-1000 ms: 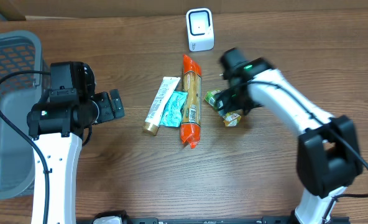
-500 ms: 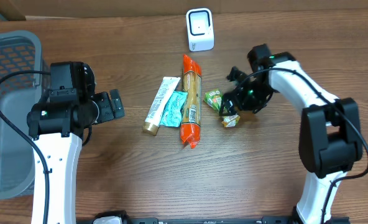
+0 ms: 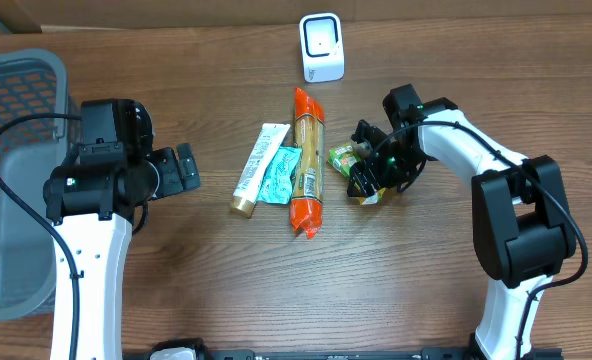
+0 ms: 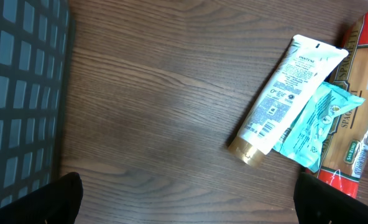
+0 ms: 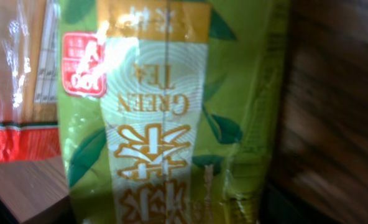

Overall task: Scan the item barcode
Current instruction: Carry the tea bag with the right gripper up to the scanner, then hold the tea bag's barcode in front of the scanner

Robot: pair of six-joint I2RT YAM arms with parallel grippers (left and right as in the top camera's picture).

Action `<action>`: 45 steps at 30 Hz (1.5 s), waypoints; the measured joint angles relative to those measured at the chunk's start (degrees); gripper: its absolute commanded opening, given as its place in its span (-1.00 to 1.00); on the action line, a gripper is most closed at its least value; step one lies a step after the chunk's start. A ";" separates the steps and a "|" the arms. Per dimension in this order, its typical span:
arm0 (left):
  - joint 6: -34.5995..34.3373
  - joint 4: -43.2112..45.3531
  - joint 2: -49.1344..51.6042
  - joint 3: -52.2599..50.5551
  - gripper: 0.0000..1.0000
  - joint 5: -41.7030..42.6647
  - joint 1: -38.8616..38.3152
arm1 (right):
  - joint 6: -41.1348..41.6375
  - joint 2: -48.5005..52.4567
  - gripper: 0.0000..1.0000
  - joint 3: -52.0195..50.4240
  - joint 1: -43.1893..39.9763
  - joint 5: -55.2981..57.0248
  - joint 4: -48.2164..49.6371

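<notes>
The item under my right gripper (image 3: 369, 166) is a green tea packet (image 3: 346, 154) lying right of the centre pile. It fills the right wrist view (image 5: 171, 112), upside down, and runs down between the dark finger edges at the bottom corners. Whether the jaws press on it does not show. No barcode shows on the visible face. The white scanner (image 3: 322, 47) stands upright at the back middle. My left gripper (image 3: 181, 168) hovers over bare wood left of the pile, its fingers (image 4: 63, 199) spread wide with nothing between them.
A red and orange spaghetti pack (image 3: 307, 160), a white tube (image 3: 254, 168) and a teal sachet (image 3: 279, 175) lie together at the centre; the tube (image 4: 283, 93) shows in the left wrist view. A grey basket (image 3: 6, 180) stands at the left edge.
My right arm swung out to the right, then came back left and down onto the green tea packet, its jaws narrowing. The left arm has not moved.
</notes>
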 measured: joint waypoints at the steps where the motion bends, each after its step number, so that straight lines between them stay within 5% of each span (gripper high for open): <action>1: 0.00 -0.02 0.00 0.00 0.99 0.00 0.00 | -0.04 0.00 -0.03 -0.20 -0.02 -0.11 0.07; 7: 0.00 -0.02 0.00 0.00 0.99 -0.02 0.00 | 0.98 0.07 -0.77 -0.76 -0.09 0.04 0.07; 10: 0.00 0.00 0.00 0.00 0.99 0.00 0.00 | 2.47 0.09 -0.93 -0.87 -0.09 -1.20 -0.15; 21: 0.00 0.00 0.00 0.00 0.99 0.00 0.00 | 8.31 0.11 -0.92 1.95 -0.09 -0.07 -4.81; 29: 0.00 -0.02 0.00 0.00 0.99 0.00 0.00 | 14.69 -2.08 -0.93 16.04 3.04 21.49 -2.69; 36: 0.00 0.00 0.00 0.00 0.99 -0.02 0.00 | 9.07 -5.01 -0.93 20.59 9.81 42.93 17.18; 45: 0.00 -0.02 0.00 0.00 0.99 0.00 0.00 | -11.89 0.66 -0.93 20.57 9.57 55.63 41.03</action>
